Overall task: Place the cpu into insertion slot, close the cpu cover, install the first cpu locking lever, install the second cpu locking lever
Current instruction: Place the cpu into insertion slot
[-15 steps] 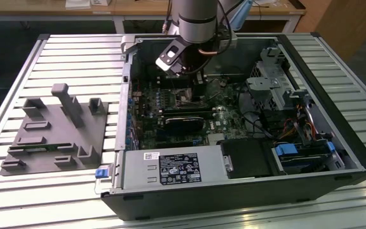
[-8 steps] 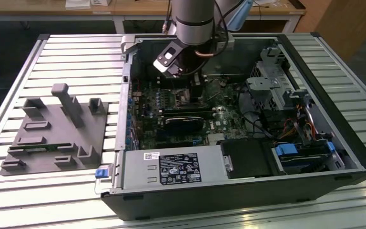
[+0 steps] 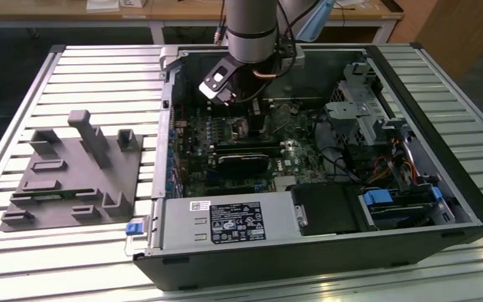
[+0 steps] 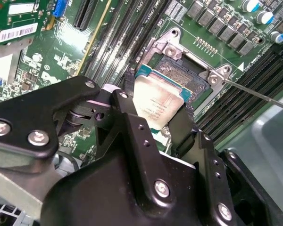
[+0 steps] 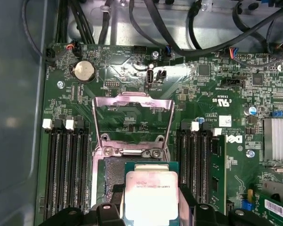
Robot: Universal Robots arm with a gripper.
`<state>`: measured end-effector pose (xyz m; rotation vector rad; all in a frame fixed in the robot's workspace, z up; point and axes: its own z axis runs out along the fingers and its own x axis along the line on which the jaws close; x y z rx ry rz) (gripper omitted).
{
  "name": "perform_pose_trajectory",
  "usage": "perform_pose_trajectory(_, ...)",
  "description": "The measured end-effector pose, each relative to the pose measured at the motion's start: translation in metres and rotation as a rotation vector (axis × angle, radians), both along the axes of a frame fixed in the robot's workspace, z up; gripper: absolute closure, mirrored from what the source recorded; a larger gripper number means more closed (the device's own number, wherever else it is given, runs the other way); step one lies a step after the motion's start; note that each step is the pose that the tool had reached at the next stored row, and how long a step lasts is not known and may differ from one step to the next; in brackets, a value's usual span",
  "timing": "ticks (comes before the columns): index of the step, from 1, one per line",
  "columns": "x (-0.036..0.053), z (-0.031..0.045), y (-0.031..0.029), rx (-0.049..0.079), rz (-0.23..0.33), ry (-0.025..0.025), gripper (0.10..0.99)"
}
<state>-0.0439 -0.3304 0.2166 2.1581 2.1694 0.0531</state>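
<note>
Open computer case (image 3: pixel 309 264) on the table (image 3: pixel 99 75), green motherboard (image 5: pixel 217 94) below the end effector (image 4: pixel 155 115). The cpu cover (image 5: pixel 132 98) stands flipped up just beyond it. The end effector is clamped on the cpu (image 4: pixel 158 99), right over the insertion slot (image 4: pixel 181 70). Placement step, I'd say; seating calls for squaring chip to socket.

The exterior view looks steeply down from well above, far enough off to take in the whole open computer case (image 3: pixel 309 264), the slatted table (image 3: pixel 99 69) and the arm (image 3: pixel 254 28) reaching in. Both wrist views sit close over the green circuit board (image 5: pixel 132 70). The first wrist view faces it nearly square-on; the second wrist view looks obliquely past the gripper (image 4: pixel 158 125) (its black body takes up the near field). Both wrist views share the cpu (image 5: pixel 151 193) and the insertion slot (image 4: pixel 184 73); the exterior view sees the same board from much farther off
</note>
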Motion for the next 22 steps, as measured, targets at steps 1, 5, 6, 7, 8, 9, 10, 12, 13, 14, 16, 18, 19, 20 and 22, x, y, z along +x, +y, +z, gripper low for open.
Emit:
perform_pose_trajectory(1,-0.0005,-0.0002,0.0006,0.000,0.000,-0.0010,0.549)
perform_pose_trajectory(5,-0.0012,-0.0013,0.0047,0.000,-0.002,-0.0020,0.549)
perform_pose_trajectory(6,-0.0013,-0.0017,0.0060,0.000,-0.004,-0.0021,0.549)
perform_pose_trajectory(7,-0.0012,-0.0022,0.0072,0.000,-0.005,-0.0022,0.549)
perform_pose_trajectory(8,-0.0012,-0.0027,0.0083,0.000,-0.007,-0.0022,0.549)
perform_pose_trajectory(9,-0.0012,-0.0037,0.0091,0.000,-0.010,-0.0022,0.549)
perform_pose_trajectory(10,-0.0013,-0.0047,0.0097,0.000,-0.013,-0.0022,0.549)
perform_pose_trajectory(12,-0.0012,-0.0068,0.0107,0.000,-0.021,-0.0022,0.549)
perform_pose_trajectory(13,-0.0013,-0.0077,0.0111,0.000,-0.025,-0.0021,0.549)
perform_pose_trajectory(14,-0.0013,-0.0086,0.0115,0.000,-0.029,-0.0022,0.549)
perform_pose_trajectory(16,-0.0013,-0.0102,0.0122,0.000,-0.036,-0.0021,0.549)
perform_pose_trajectory(18,-0.0014,-0.0119,0.0127,0.000,-0.042,-0.0021,0.549)
perform_pose_trajectory(19,-0.0015,-0.0127,0.0130,0.000,-0.044,-0.0021,0.549)
perform_pose_trajectory(20,-0.0018,-0.0135,0.0131,0.000,-0.045,-0.0022,0.549)
perform_pose_trajectory(22,-0.0029,-0.0148,0.0132,0.000,-0.046,-0.0022,0.549)
